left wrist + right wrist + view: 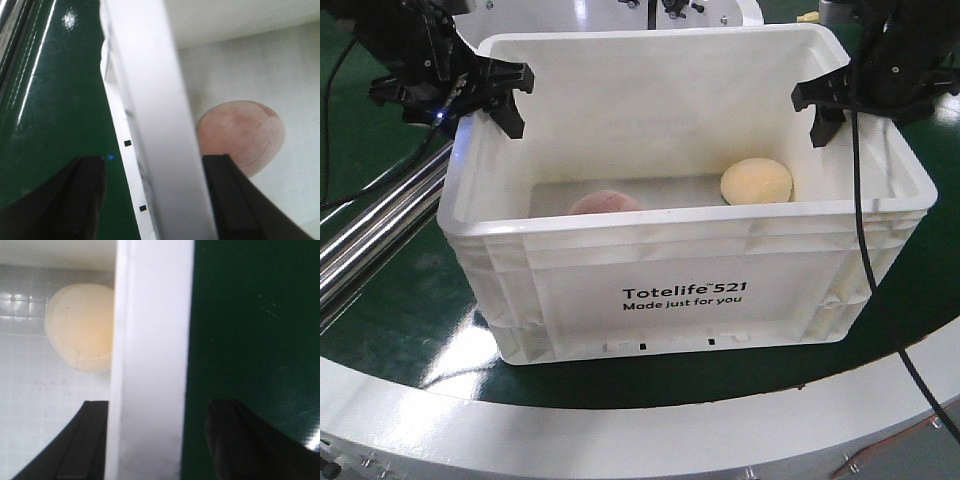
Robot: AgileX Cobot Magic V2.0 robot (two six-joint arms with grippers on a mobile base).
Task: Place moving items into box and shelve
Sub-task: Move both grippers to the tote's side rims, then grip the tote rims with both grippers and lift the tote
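Where the white box [570, 285] sits on the green desk [405, 300], the pinkish-brown bun [605, 203] lies inside near the front wall, with the pale yellow bun [756, 181] farther back. Beyond them, the left gripper [450, 105] and right gripper [880, 100] straddle the side rims, released, jaws spread.

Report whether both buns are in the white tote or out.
Both in. The pinkish-brown bun and the pale yellow bun lie on the floor inside the white tote, below its rim.
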